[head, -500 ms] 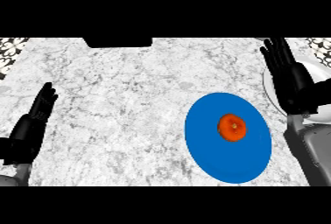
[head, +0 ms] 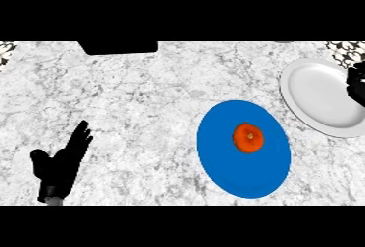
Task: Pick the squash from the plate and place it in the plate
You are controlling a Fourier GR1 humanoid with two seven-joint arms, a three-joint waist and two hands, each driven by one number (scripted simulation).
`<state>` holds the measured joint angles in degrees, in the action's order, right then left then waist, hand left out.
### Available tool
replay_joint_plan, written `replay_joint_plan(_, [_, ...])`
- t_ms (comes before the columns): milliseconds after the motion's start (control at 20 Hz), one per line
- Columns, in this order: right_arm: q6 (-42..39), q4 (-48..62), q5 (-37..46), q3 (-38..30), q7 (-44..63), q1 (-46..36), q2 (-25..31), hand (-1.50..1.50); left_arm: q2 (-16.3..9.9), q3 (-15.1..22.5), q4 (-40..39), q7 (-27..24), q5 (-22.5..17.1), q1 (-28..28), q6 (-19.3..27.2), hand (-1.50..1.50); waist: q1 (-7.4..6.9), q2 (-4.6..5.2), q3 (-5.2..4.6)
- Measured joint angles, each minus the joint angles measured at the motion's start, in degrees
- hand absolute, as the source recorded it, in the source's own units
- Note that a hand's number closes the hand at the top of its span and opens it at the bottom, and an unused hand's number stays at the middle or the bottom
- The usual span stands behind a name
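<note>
Squash (head: 248, 137) untouched on blue plate (head: 221, 166), beside white plate (head: 314, 96).
Left hand (head: 61, 161) open, moving in over the table; right hand (head: 355, 82) at edge, fingers unclear. Risk: round squash rolling off during grasp.
</note>
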<state>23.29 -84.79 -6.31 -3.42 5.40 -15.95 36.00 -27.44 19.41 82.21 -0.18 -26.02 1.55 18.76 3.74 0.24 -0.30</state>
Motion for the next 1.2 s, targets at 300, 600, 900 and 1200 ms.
replay_joint_plan(300, [11.53, -9.79, 3.64, -3.41, -5.19, 13.15, -6.27, -1.5, 2.95, 0.58, -0.44, 2.0, -0.92, -1.05, -0.97, 0.0, -1.24, -0.59, 0.39])
replay_joint_plan(600, [10.52, -21.45, 7.72, -2.28, -1.18, 25.05, -5.08, -1.5, 5.09, 0.84, -1.21, 3.72, 0.28, -2.72, -1.46, 0.0, -2.43, -0.65, 0.47])
replay_joint_plan(900, [0.81, -26.97, 11.67, 2.27, 13.07, 28.65, 5.22, -1.5, 5.73, 1.16, -1.3, 4.83, 1.03, -3.67, -1.34, 0.0, -3.17, -0.46, 0.34])
replay_joint_plan(1200, [-5.36, -34.64, 17.51, 8.8, 32.67, 25.24, 10.37, -1.5, 6.19, 0.97, -1.58, 5.91, 1.42, -4.62, -2.15, 0.0, -4.15, -0.34, 0.32])
